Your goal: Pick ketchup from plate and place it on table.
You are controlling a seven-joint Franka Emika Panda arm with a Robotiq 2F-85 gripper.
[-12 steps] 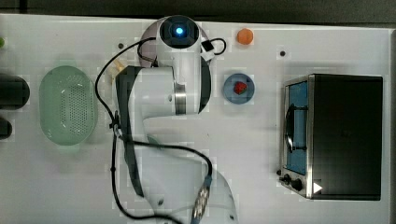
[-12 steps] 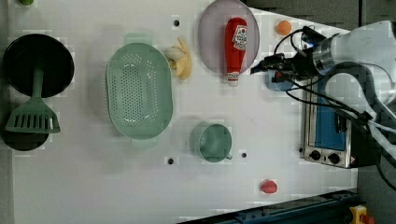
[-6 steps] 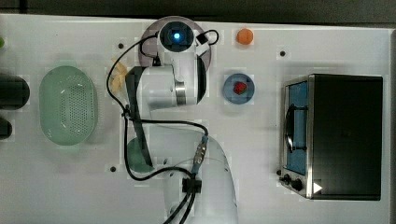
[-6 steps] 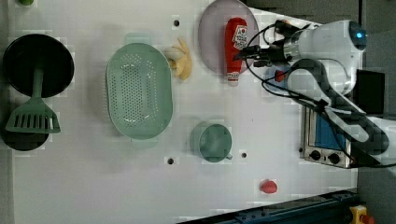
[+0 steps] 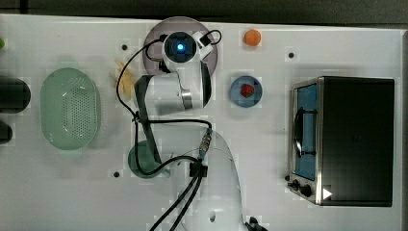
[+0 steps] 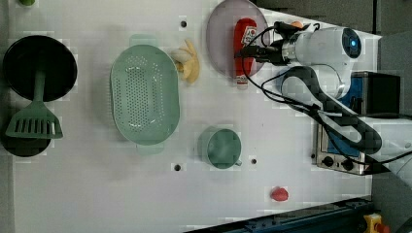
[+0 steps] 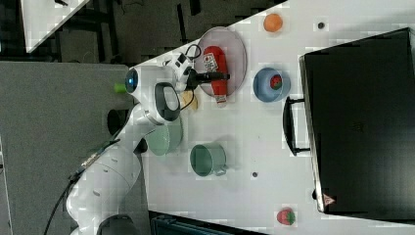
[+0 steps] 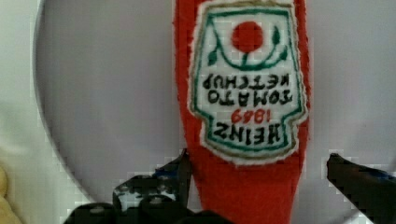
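Seen in the left view from its left to its right: a black pan (image 6: 39, 68) with a green slotted spatula (image 6: 33, 116) resting across it sits at the table's (image 6: 97, 194) edge, well apart from the action. Next comes a green perforated basket (image 6: 145, 94), then a pale yellow banana-like toy (image 6: 188, 65) just beside the large lilac plate (image 6: 218, 39). A green mug (image 6: 222, 148) stands nearer the middle of the white tabletop, and a small strawberry-like lump (image 6: 279, 194) lies toward the lower edge.

On the plate lies the ketchup (image 6: 244, 48), a soft red bottle set lengthwise, its cap end poking past the rim onto the table. The Franka arm reaches in from the left view's right, its gripper (image 6: 250, 48) poised over the bottle's middle. In the wrist view the jaws stand wide apart on either side of the red body (image 8: 243, 154), one finger (image 8: 180, 175) close by it and the other clear of it, apparently lined up across the narrow width so a squeeze can catch it. Nothing is gripped yet; the bottle rests on the plate.

Farther right sit a toaster oven (image 6: 359, 121) and, in the top view, a small blue dish (image 5: 246, 91).
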